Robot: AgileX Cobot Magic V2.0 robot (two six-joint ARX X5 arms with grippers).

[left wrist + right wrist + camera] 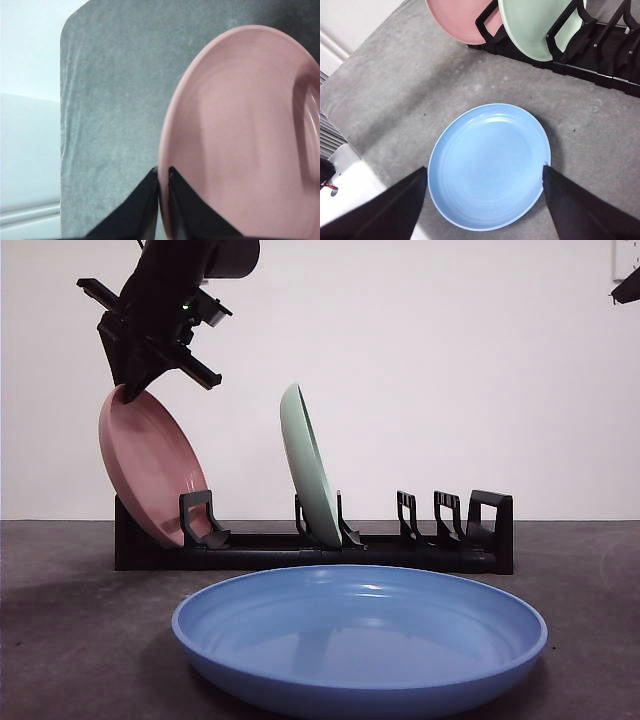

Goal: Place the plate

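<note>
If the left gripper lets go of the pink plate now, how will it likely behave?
The pink plate leans tilted in the rack, pinched at its rim by the left gripper. It looks rigid and glossy, so probably slippery. Once released it may settle against the rack's prong, or rock a little.

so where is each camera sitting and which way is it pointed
Front view: low at table height, looking level across the blue plate to the black rack; the left claw grips the pink plate rim from above.
Left wrist view: on the left arm, looking down along its shut jaws at the pink plate and grey table.
Right wrist view: above the table, looking down past the open right claw at the blue plate.
Front and right wrist views share the green plate, the rack and all plates.
</note>
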